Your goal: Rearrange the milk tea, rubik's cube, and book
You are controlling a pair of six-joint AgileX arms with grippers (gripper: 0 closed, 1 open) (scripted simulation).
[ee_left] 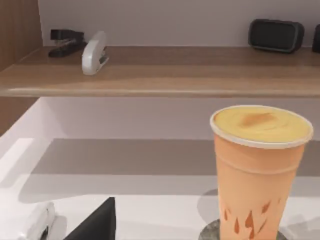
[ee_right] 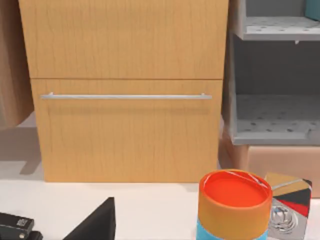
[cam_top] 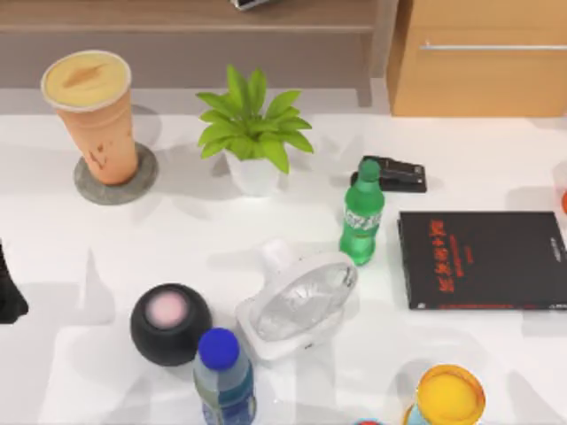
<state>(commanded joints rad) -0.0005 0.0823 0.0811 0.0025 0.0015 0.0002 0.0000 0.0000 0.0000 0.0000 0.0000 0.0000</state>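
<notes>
Orange-tan and capped with creamy yellow, the milk tea (cam_top: 91, 115) stands upright on a round grey coaster (cam_top: 115, 181) at the back left of the white table (cam_top: 106, 266), well beyond the left arm (cam_top: 9, 288), whose dark tip shows at the table's left edge. From the left wrist camera the left gripper (ee_left: 95, 222) appears as a dark wedge low in front of the lens, with the milk tea (ee_left: 260, 170) ahead of it and apart from it, nothing touching the cup; whether this gripper is spread or pressed together I cannot tell. Behind the cup from the gripper runs a wooden shelf (ee_left: 160, 75) carrying a black stapler (ee_left: 65, 41), a white stapler (ee_left: 94, 52) and a black clock (ee_left: 276, 35). The right gripper (ee_right: 95, 222) is likewise a dark wedge, and its state cannot be told either; it faces a wooden drawer cabinet (ee_right: 125, 130) with a metal handle (ee_right: 125, 96), and an orange-topped can (ee_right: 234, 205) stands near it beside a small patterned box (ee_right: 292, 205). Elsewhere on the table, farther from the left arm, are a potted green plant (cam_top: 252, 133), a green bottle (cam_top: 361, 214), a thin black book with red characters (cam_top: 483, 259), a white fan (cam_top: 297, 297), a black round speaker (cam_top: 170, 323), a blue-capped bottle (cam_top: 223, 376) and a yellow-topped can (cam_top: 450, 396).
</notes>
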